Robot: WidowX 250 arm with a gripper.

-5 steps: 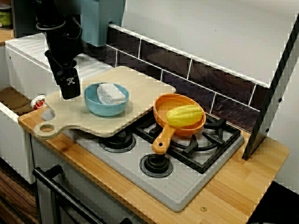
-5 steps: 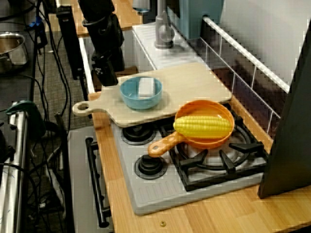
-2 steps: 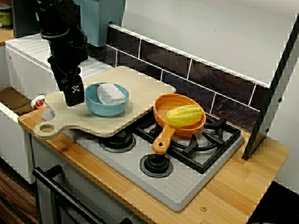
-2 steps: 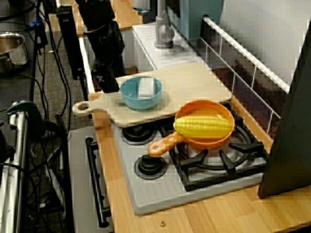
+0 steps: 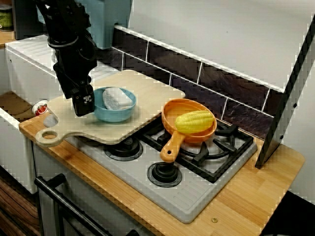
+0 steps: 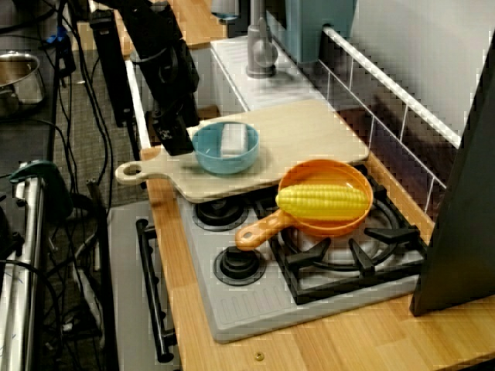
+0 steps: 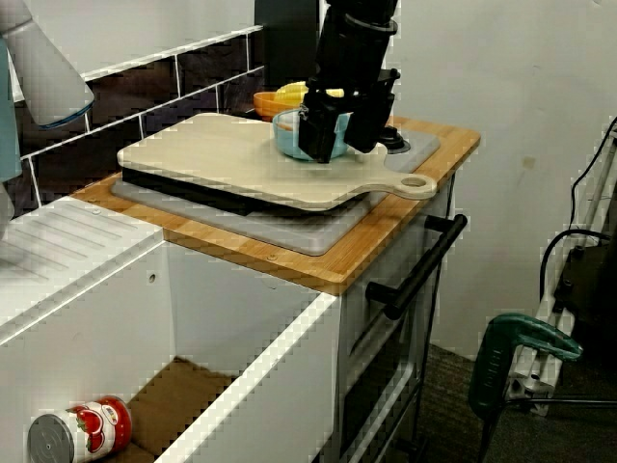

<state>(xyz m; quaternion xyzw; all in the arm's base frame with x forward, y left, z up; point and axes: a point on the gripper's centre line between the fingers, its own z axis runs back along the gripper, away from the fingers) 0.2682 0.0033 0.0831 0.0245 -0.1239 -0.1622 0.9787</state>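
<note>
The fingers [image 5: 84, 102] point down at the rim of the blue bowl [image 5: 115, 112] on the side toward the board's handle. In the view from the sink side they stand apart with blue rim showing between them; contact cannot be determined. The bowl holds a white block [image 5: 117, 98] and sits on the wooden cutting board [image 5: 150, 91] laid across the stove [image 5: 197, 194] on the table [image 5: 256, 194], near an orange pan [image 5: 173, 142] carrying a corn cob [image 5: 195, 121].
</note>
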